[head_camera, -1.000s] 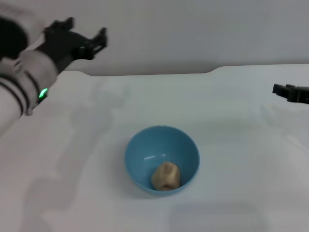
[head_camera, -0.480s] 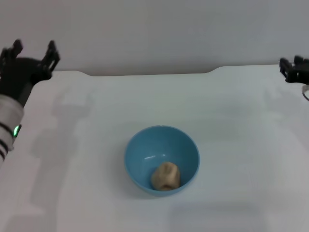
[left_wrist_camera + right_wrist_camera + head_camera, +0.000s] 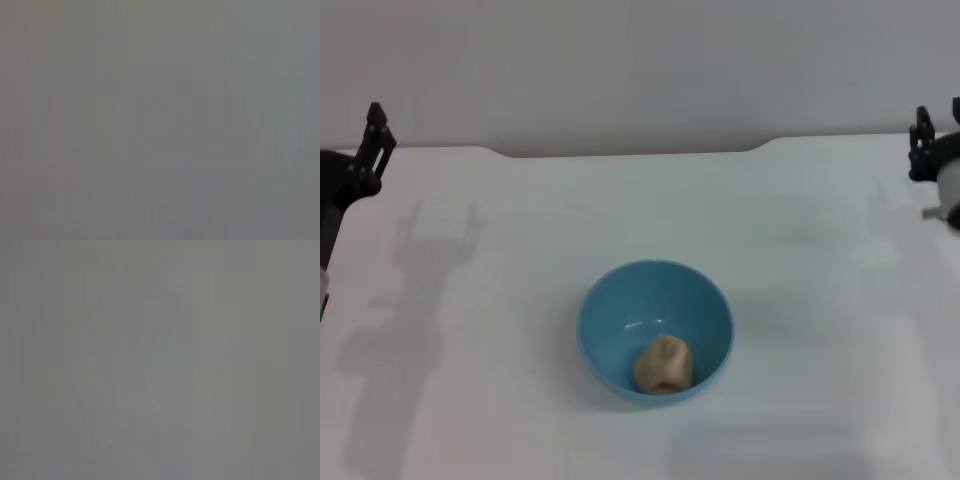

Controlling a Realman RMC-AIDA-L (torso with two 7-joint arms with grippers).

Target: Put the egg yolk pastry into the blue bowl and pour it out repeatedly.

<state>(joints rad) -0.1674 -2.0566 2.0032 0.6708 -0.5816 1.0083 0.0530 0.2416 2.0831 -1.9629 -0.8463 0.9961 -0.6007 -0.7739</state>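
1. One blue bowl [image 3: 655, 330] stands upright on the white worktop [image 3: 520, 260], near the middle of the head view and toward its lower part.
2. Inside the bowl lies the egg yolk pastry [image 3: 663, 364], a pale tan lump resting on the bottom, close to the wall nearest the robot.
3. At the far left edge of the head view, the left tool [image 3: 368, 150] is raised by the back edge of the worktop, well apart from the bowl. Only one dark finger is in view, so I cannot tell whether its fingers are apart or together.
4. At the far right edge, the right tool [image 3: 925, 150] is likewise raised and well apart from the bowl. It is cut off by the edge, and I cannot tell its finger state either.
5. Both tools cast faint shadows on the worktop below them.
6. Both wrist views show only a flat grey field, with nothing to make out.
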